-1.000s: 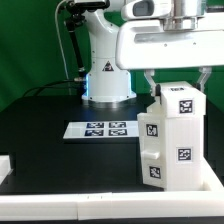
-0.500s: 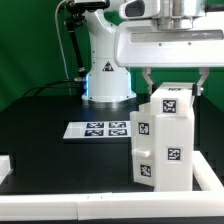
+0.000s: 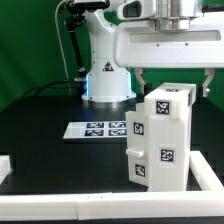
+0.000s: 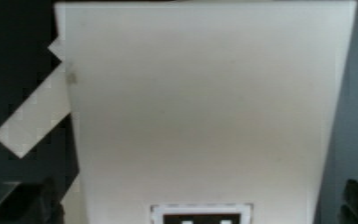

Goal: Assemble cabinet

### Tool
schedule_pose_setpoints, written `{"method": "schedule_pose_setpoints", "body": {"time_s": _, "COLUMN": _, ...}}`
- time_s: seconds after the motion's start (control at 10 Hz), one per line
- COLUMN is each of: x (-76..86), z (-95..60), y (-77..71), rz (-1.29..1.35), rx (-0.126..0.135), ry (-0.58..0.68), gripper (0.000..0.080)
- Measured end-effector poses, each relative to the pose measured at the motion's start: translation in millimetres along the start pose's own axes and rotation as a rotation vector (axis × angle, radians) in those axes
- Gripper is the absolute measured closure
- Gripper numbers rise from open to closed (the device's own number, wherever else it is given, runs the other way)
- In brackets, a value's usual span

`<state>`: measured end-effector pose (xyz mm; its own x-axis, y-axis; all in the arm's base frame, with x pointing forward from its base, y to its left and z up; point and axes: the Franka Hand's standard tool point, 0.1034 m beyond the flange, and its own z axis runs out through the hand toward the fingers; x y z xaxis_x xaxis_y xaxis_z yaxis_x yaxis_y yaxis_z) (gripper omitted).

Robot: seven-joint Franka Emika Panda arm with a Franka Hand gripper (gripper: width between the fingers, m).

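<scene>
The cabinet (image 3: 160, 140), a tall white box with black-and-white tags on its top and sides, stands upright on the black table at the exterior view's right. My gripper (image 3: 174, 85) hangs right above it, open. Its fingers (image 3: 138, 76) straddle the cabinet's top with a small gap on each side. In the wrist view the cabinet's white face (image 4: 194, 100) fills the picture, and my gripper (image 4: 194, 200) shows as dark fingers (image 4: 16, 200) at either side of it. A tag shows at the picture's lower edge. A slanted white strip (image 4: 34, 115) lies beside the cabinet; I cannot tell what it is.
The marker board (image 3: 100, 129) lies flat on the table to the left of the cabinet in the exterior view. The robot base (image 3: 108, 85) stands behind it. A small white piece (image 3: 5, 165) sits at the far left edge. The white table border (image 3: 60, 207) runs along the front.
The cabinet has shifted slightly toward the exterior view's left. The fingers, close against its top before, now stand wider apart.
</scene>
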<state>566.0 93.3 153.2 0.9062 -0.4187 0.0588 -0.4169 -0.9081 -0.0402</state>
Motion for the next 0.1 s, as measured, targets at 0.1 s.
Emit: {"method": "schedule_pose_setpoints", "body": {"time_s": 0.1, "x": -0.3, "z": 0.1, "y": -0.3, "rz": -0.002, "rx": 0.001, "ry": -0.001, "gripper": 0.0002}}
